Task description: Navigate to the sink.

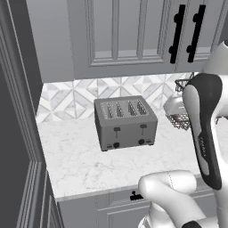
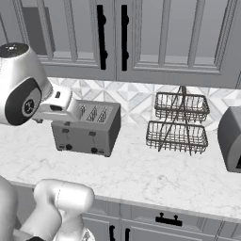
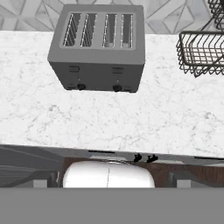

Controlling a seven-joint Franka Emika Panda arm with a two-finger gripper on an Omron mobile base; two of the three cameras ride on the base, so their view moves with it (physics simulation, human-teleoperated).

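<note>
Navigation incomplete: I faced a grey four-slot metal toaster (image 1: 125, 122) on white marble counter (image 1: 75, 164), no sink.
My gripper's (image 3: 143, 158) opening couldn't be judged; nothing visibly held.

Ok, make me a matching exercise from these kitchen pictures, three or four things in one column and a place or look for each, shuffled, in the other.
Things:
1. toaster
2. wire basket rack
3. upper cabinet handles
4. counter

Descriptions:
A. black vertical bars on the grey doors
B. white marbled surface under the appliances
C. grey box with four slots on top and two knobs in front
D. two dark mesh tiers, standing to the right of the toaster

Pairs: 1-C, 2-D, 3-A, 4-B
</note>
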